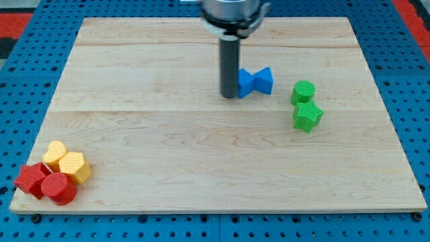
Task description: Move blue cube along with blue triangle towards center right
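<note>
My tip [230, 96] stands on the wooden board [168, 154], holding nothing, pressed against the left side of the blue cube [246, 82]. The blue triangle [265, 80] touches the cube's right; both sit above centre, bright blue.

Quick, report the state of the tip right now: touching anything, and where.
My tip: no gripper, nothing held; it stands at the view's left side of the blue cube, apparently touching it. The blue triangle adjoins the cube's right.
</note>
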`<state>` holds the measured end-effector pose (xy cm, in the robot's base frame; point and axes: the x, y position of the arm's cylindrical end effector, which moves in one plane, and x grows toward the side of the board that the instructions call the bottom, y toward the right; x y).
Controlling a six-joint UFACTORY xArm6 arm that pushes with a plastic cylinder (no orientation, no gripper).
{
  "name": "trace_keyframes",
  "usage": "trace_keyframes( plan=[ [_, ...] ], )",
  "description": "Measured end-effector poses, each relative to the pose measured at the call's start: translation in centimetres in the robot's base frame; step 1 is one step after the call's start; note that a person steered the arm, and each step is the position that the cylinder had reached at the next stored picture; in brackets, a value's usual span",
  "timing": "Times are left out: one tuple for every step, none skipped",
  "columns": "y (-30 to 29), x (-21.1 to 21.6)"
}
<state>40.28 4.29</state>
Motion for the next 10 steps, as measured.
trace_keyframes(
  plan=[
    [3.2,-0.5],
    [2.5,-0.5],
    [-2.1,-0.5],
    [-5.1,-1.9],
    [-3.4,-4.5],
    [0.0,-4.7],
    [3.3,-4.7],
    [5.1,-5.0],
    [5.3,-6.0],
    [3.7,-5.9]
  ],
)
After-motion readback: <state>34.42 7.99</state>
